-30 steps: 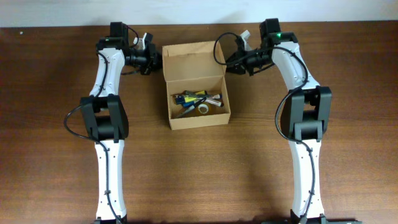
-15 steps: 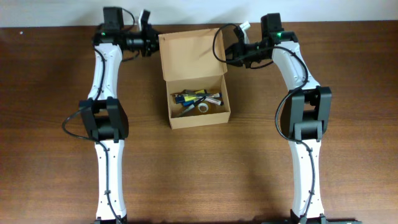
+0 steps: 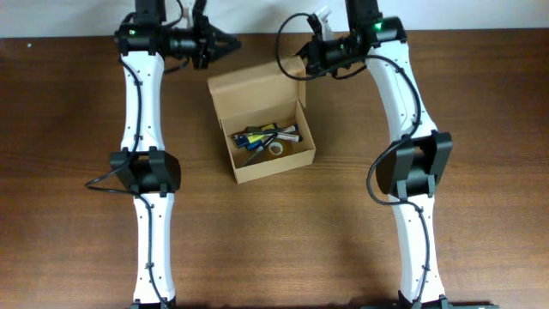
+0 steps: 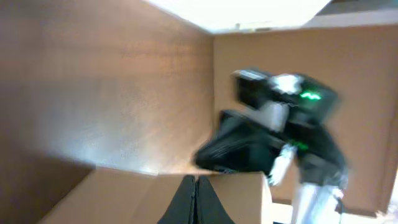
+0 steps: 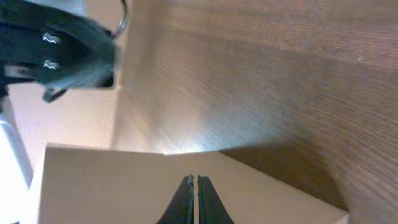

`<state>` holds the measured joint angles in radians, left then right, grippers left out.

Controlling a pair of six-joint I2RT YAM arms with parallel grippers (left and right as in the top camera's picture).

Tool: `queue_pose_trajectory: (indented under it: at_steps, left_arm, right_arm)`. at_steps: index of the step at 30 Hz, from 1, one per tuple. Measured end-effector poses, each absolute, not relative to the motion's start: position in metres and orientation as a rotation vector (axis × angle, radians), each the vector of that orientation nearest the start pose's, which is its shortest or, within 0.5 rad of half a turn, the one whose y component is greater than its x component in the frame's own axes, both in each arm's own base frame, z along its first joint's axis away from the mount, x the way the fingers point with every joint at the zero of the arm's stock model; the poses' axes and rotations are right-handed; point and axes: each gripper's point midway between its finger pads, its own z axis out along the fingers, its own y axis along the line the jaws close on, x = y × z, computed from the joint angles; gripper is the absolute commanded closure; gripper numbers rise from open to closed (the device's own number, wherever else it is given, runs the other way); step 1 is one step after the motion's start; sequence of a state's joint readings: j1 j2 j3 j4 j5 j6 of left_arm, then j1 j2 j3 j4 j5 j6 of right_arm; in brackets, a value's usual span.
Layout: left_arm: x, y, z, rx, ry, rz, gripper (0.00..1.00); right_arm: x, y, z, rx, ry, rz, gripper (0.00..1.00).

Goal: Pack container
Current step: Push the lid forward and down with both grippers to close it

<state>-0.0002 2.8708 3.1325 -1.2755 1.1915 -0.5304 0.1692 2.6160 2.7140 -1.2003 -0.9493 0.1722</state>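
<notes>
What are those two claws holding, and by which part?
Cannot tell. The left gripper and right gripper are both shut, tips at the lid of the box; no clear pinch shows.

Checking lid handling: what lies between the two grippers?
The container's open lid flap spans that stretch, seen best in the left wrist view.

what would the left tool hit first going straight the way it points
Probably the right tool, straight ahead past the box flap; the left tool sits just over that flap, so depth is unclear.
</notes>
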Motion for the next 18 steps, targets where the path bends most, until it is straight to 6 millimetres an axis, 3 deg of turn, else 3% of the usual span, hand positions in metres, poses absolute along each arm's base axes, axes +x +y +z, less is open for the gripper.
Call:
queue_pose_trajectory:
  at_steps: [4,7,15,18]
  left_arm:
    - [0.543,-0.158,0.162,-0.282,2.620,-1.590,0.98]
    - [0.529,-0.155,0.162,-0.249,2.703,-1.442,0.98]
    - [0.505,-0.151,0.222,-0.051,2.684,-1.134,0.98]
    - [0.499,-0.148,0.243,-0.006,2.659,-0.991,0.98]
  right_arm:
    - [0.519,0.231,0.207,-0.365,2.535,1.195,0.96]
    - [0.504,0.228,0.222,-0.397,2.561,1.101,0.96]
    - [0.473,0.215,0.218,-0.486,2.692,0.808,0.96]
    - [0.467,0.215,0.226,-0.536,2.682,0.666,0.96]
